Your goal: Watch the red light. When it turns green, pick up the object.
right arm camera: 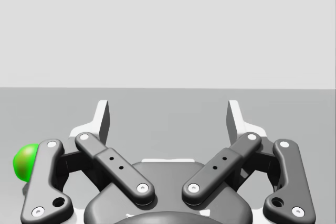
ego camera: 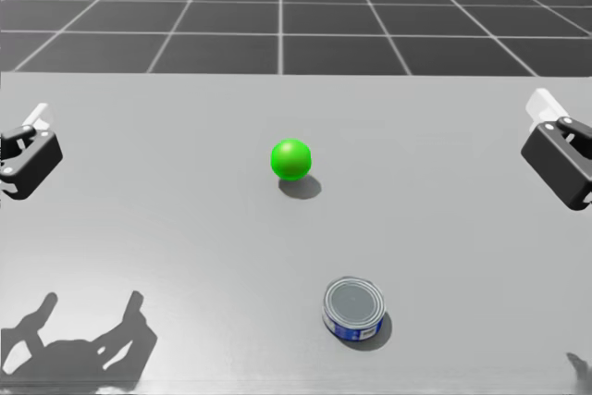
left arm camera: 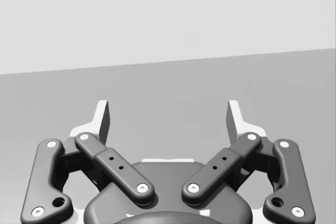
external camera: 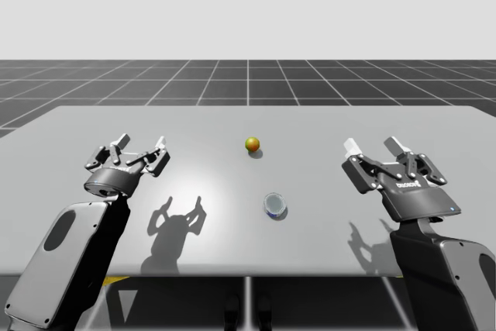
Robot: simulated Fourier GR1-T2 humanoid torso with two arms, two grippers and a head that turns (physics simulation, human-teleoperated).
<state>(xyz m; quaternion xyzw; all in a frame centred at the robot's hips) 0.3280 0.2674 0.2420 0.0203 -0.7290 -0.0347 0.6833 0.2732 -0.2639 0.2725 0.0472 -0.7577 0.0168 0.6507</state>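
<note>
Grey desk (external camera: 77,125) on dark gridded floor (external camera: 248,83): light (ego camera: 290,158) green, can (ego camera: 353,307) untouched.
Light a green ball at mid-desk; can short, blue-sided, upright, nearer front edge and slightly right of light, apart from it. Left end effector (external camera: 141,142) and right end effector (external camera: 373,146) both spread wide, gripping nothing, above desk at opposite sides, well apart from can.

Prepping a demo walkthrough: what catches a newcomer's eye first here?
The bright green ball at the middle of the table is the one vivid colour. Nearer me and slightly to its right stands a short blue can with a grey lid. My left gripper and right gripper hang open at either side, well apart from both things.
</note>
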